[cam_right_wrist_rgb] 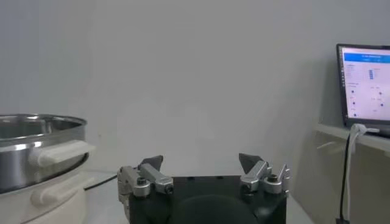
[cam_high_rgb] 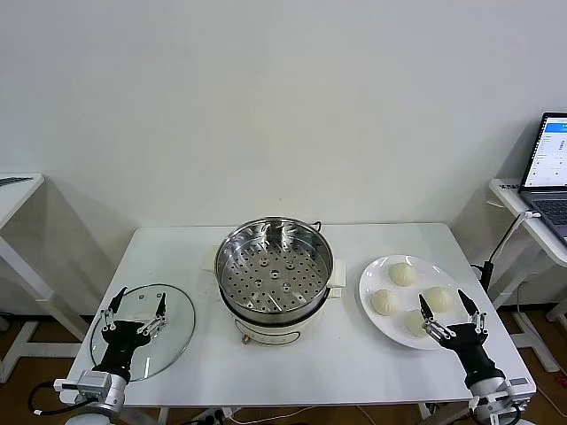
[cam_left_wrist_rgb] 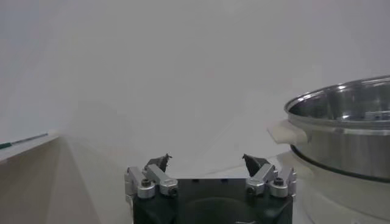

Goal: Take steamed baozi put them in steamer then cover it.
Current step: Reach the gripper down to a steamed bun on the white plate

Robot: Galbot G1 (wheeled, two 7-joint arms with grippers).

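Both grippers hover high at the near edge of the white surface (cam_high_rgb: 292, 372), fingers spread wide and holding nothing. Right gripper (cam_high_rgb: 451, 316) hovers at the near rim of the white plate (cam_high_rgb: 372, 276), its tips well above the level of the four steamed baozi (cam_high_rgb: 416, 322); neither tip touches a bun, and the right wrist view shows only the open right fingers (cam_right_wrist_rgb: 152, 163) with no bun between them. Left gripper (cam_high_rgb: 136, 312) hangs over the cover (cam_high_rgb: 173, 341), which lies flat on the surface at the left, well apart from the pot; in the left wrist view the left fingers (cam_left_wrist_rgb: 159, 161) are equally wide and empty. Handling judgement: the buns look soft and light, smooth-skinned, likely to dent or tear under a hard pinch, so a gentle close across the widest part of the dome, low on the sides, seems best. Cover judged stiff, heavier, fragile glass with a slick face; the centre handle is the sensible hold, though it is hidden under the left gripper here. Farther back, at the middle of the surface, the steamer (cam_high_rgb: 275, 266) stands open on its cream base, perforated tray bare, no bun in it yet. All four buns remain on the plate to its right. A laptop (cam_high_rgb: 551, 164) sits on a side stand at far right.
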